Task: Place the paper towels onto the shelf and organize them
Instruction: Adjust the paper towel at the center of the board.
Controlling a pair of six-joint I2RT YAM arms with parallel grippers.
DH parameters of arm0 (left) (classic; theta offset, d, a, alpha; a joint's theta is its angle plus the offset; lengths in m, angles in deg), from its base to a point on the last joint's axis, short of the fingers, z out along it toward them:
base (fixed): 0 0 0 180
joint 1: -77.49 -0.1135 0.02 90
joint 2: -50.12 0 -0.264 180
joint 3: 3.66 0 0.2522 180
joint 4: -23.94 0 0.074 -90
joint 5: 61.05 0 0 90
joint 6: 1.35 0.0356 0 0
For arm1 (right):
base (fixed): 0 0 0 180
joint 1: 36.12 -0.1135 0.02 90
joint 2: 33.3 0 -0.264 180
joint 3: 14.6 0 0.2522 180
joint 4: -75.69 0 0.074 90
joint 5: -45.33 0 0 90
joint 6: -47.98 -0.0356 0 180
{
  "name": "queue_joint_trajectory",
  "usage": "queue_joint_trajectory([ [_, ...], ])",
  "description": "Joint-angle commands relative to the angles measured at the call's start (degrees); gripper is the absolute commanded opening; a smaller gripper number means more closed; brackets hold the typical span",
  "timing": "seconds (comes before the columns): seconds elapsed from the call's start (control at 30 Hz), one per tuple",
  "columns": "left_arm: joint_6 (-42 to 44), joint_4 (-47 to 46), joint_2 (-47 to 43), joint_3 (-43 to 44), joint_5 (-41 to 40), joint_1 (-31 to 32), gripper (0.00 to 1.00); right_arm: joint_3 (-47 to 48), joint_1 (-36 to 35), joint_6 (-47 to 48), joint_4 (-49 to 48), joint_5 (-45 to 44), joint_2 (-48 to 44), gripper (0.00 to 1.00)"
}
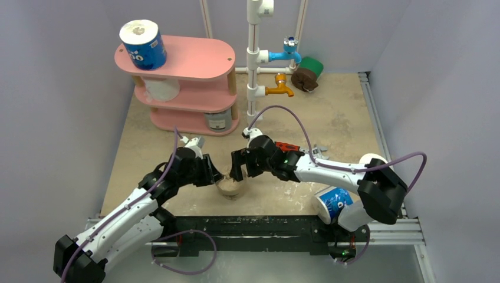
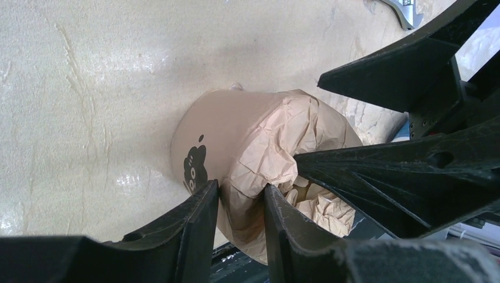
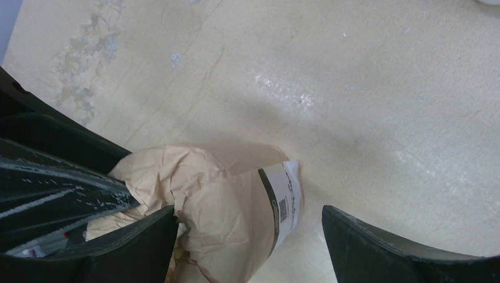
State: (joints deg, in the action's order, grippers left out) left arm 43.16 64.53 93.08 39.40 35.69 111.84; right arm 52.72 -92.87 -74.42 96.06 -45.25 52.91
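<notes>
Fingers (image 2: 188, 242) of the left gripper (image 1: 217, 177) stand narrow and pinch the crumpled wall of the brown roll (image 1: 231, 187), one outside the wrapper and one in the hollow end. This way of holding is probably chosen because the soft roll is too wide to take across its body. The right gripper (image 1: 239, 174) is wide open at the other side of the same roll, one finger against the paper and the other apart from it. It seems to steady the roll so that it does not turn away. The roll lies in front of the shelf (image 1: 194, 56), well apart from it. On the shelf a blue roll (image 1: 141, 44) stands at one end of the top board, a white roll (image 1: 160, 88) on the middle board and a grey roll (image 1: 218, 119) on the lowest one. A pipe frame (image 1: 255, 59) stands just beside the shelf, and a green roll (image 1: 309, 72) lies farther from the shelf on that same side. A second blue roll (image 1: 333, 202) lies much farther off. The table (image 1: 330, 118) is beige, glossy and worn, with scratches and pale stains. Plain lilac-grey walls (image 1: 53, 118) close it behind the shelf and at both sides.
</notes>
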Motion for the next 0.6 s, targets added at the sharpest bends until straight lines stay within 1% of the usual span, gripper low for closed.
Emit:
queue_joint_trajectory([
  [0.0,0.2,0.8,0.4,-1.0,-3.0,0.2,0.32,-3.2,-0.1,2.5,4.4,-0.9,-1.7,0.88],
  [0.2,-0.1,-0.1,1.1,-1.4,-3.0,0.2,0.31,-3.5,-0.1,3.6,5.7,-0.9,-2.3,0.88],
  [0.33,-0.1,-0.2,0.6,-1.4,-2.8,0.2,0.31,-2.6,-0.1,2.7,5.3,-0.1,-5.2,0.89],
  [0.57,0.2,-0.1,0.2,-1.6,-2.6,0.2,0.31,4.2,-0.1,1.9,6.3,-3.1,-7.6,0.9],
])
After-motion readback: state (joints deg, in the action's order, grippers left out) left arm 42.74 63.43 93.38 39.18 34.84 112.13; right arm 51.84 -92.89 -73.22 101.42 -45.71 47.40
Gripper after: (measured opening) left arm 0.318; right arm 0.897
